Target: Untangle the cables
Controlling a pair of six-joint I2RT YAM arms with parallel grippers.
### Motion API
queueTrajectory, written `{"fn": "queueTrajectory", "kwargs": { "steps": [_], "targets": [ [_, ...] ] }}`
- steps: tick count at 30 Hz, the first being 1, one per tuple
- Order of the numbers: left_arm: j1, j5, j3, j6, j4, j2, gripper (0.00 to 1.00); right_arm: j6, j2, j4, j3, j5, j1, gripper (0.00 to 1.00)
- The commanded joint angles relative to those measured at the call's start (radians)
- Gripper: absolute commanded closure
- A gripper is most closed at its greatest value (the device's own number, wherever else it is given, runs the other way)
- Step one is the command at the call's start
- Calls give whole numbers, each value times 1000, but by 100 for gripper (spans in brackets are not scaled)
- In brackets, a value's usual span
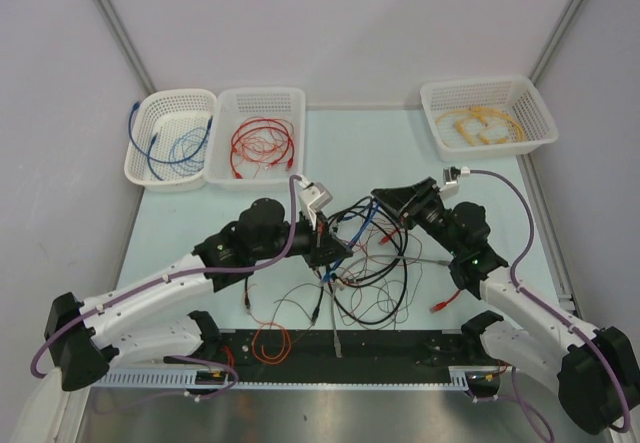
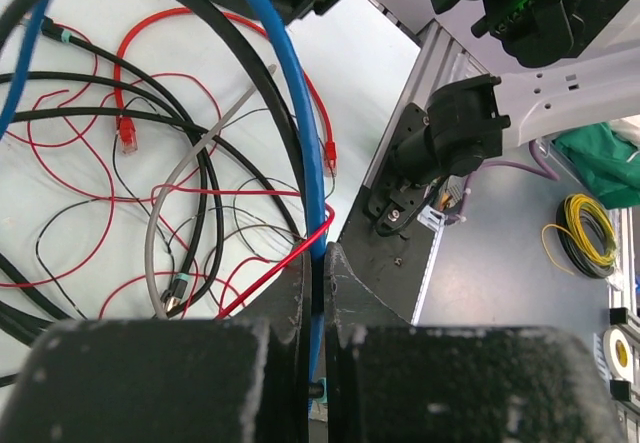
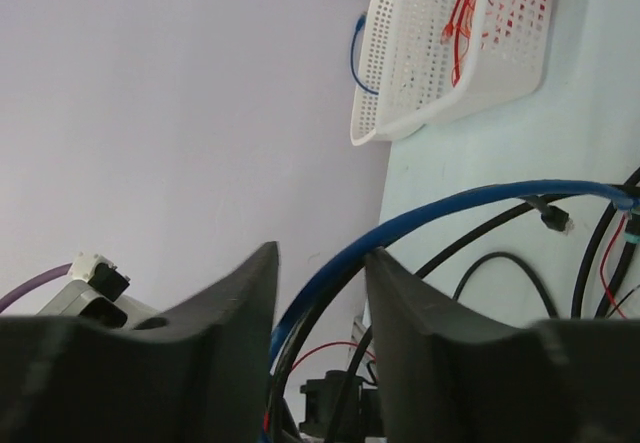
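The cables (image 1: 368,263) lie in a jumble of black, red, grey and blue wires at the table's middle. My left gripper (image 1: 326,247) sits at the jumble's left edge. In the left wrist view it (image 2: 318,255) is shut on the blue cable (image 2: 292,93), which runs up from between the fingers; a red cable (image 2: 270,268) crosses at the tips. My right gripper (image 1: 386,203) is at the jumble's upper right. In the right wrist view it (image 3: 320,255) is open, with the blue cable (image 3: 480,198) and a black cable (image 3: 300,348) passing between its fingers.
Three white baskets stand at the back: one with blue cables (image 1: 170,139), one with red cables (image 1: 258,139), one with yellow cables (image 1: 487,121) at the right. An orange-red loop (image 1: 270,342) lies by the black strip (image 1: 390,348) at the near edge.
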Motion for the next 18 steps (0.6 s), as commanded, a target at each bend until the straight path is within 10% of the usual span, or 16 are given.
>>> {"fn": "queueTrajectory", "kwargs": {
  "steps": [1,6,12,14,18],
  "targets": [
    [-27,28,-1,29,7,-21,100,-24,-15,83,17,14,-19,61],
    [-39,-35,2,42,-52,-14,96,-43,-14,87,39,-9,-34,95],
    [-37,-194,73,83,-258,-22,41,-141,-103,-73,100,-4,-65,100],
    [-37,-306,114,84,-351,-17,6,-166,-123,-137,117,-1,-71,100],
    [-37,-512,202,92,-513,21,0,-238,-146,-235,169,-7,-73,100]
  ]
}}
